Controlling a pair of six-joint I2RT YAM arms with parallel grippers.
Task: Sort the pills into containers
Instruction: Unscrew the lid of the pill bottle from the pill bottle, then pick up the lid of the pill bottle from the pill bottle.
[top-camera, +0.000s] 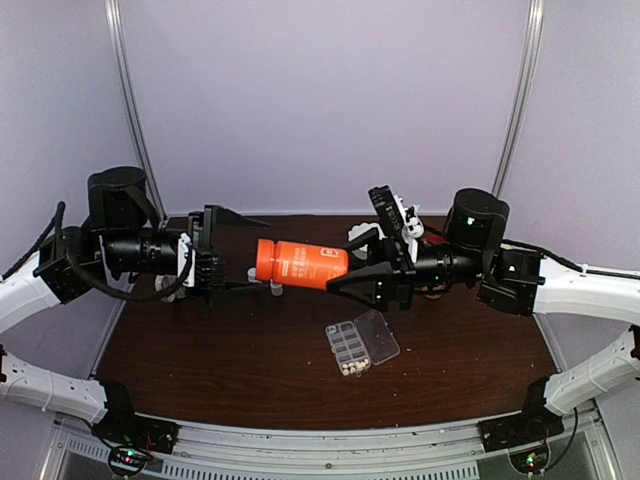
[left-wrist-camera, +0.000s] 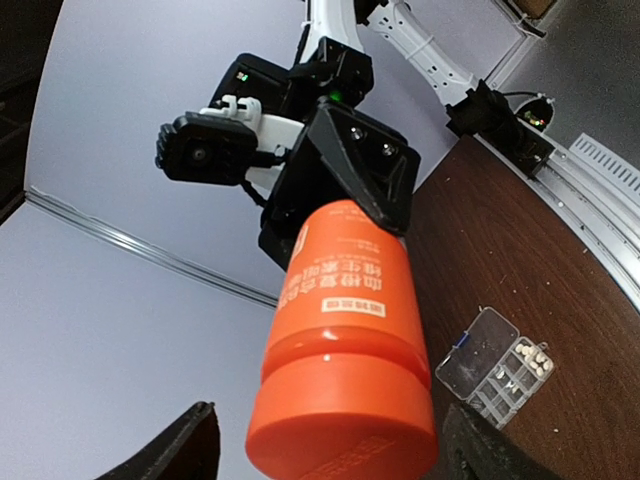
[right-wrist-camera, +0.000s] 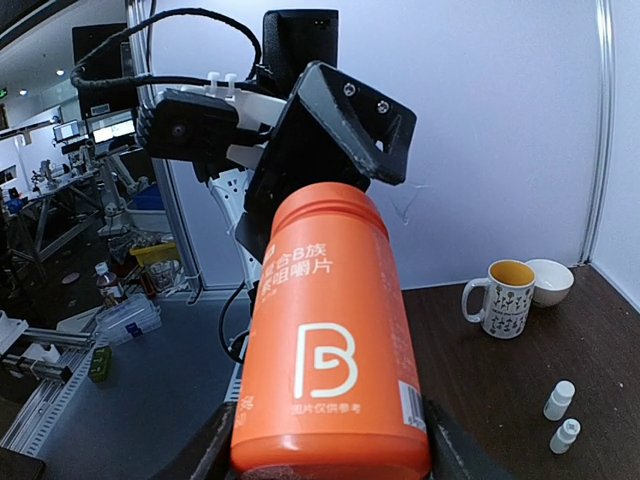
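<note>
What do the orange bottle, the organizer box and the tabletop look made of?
The orange bottle: likely plastic, smooth semi-gloss, uniform colour with printed label. The organizer box: clear hard plastic; the tabletop shows through its lid. That tabletop: dark brown wood-look surface, possibly laminate; faint grain, dull sheen.

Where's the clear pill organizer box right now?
Top view: the organizer box lies open on the table, just on the near side of the orange bottle held by the right gripper.

1 orange bottle (top-camera: 300, 263), 1 organizer (top-camera: 345, 340), 2 white bottles (right-wrist-camera: 560, 400), 1 mug (right-wrist-camera: 503, 299), 1 bowl (right-wrist-camera: 550, 280).
</note>
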